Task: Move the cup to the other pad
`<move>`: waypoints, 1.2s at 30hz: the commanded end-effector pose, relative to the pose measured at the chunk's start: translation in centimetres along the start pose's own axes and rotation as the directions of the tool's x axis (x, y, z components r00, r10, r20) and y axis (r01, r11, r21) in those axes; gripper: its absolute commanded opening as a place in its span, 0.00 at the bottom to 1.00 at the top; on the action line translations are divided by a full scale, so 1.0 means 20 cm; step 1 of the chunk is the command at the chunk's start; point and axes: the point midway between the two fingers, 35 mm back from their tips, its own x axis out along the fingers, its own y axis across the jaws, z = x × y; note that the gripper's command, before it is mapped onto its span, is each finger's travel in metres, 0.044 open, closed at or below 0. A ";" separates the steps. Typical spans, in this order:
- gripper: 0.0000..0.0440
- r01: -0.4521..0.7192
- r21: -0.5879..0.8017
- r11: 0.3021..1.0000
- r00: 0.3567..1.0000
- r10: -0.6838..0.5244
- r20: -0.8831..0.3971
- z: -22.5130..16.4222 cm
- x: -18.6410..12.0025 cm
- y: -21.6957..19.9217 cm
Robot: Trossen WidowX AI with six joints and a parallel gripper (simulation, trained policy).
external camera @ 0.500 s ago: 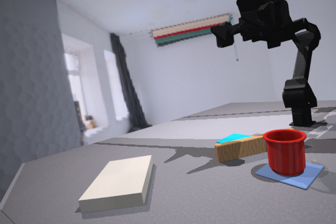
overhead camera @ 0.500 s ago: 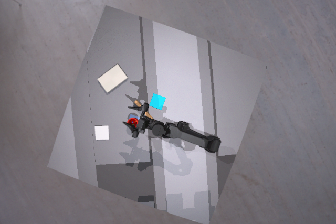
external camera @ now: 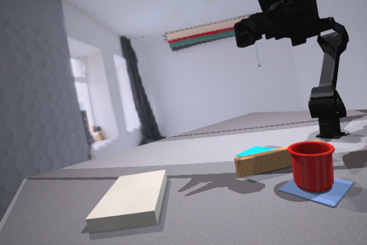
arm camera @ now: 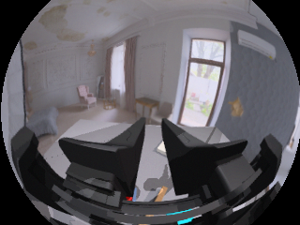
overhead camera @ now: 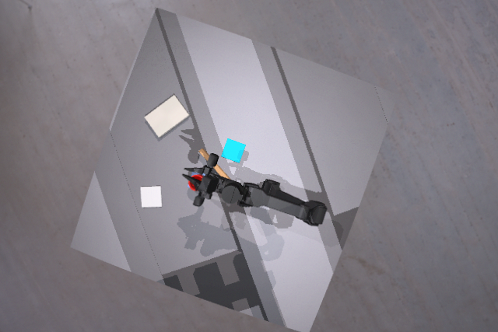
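A red cup (overhead camera: 191, 186) (external camera: 312, 171) stands upright on a blue pad (external camera: 331, 199). Only a red sliver of it shows at the bottom of the wrist view. No marbles can be made out; the inside of the cup is mostly hidden. A flat cyan square pad (overhead camera: 233, 150) (external camera: 254, 151) lies beyond the wooden bar. My gripper (overhead camera: 184, 172) (arm camera: 153, 121) is raised high above the table, well above the cup and not touching it. Its fingertips are close together with a narrow gap and nothing between them.
A wooden bar (overhead camera: 220, 169) (external camera: 264, 163) lies between the cup and the cyan pad. A cream slab (overhead camera: 166, 115) (external camera: 130, 194) lies farther along the table. A small white square (overhead camera: 151, 196) shows in the top view.
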 end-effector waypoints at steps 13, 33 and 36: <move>0.31 -0.028 0.133 0.991 0.985 0.050 -0.163 0.00 0.10 0.08; 0.27 0.027 0.328 0.944 0.917 0.107 -0.384 -0.03 0.20 0.19; 0.28 0.047 0.357 0.933 0.902 0.114 -0.417 -0.03 0.21 0.21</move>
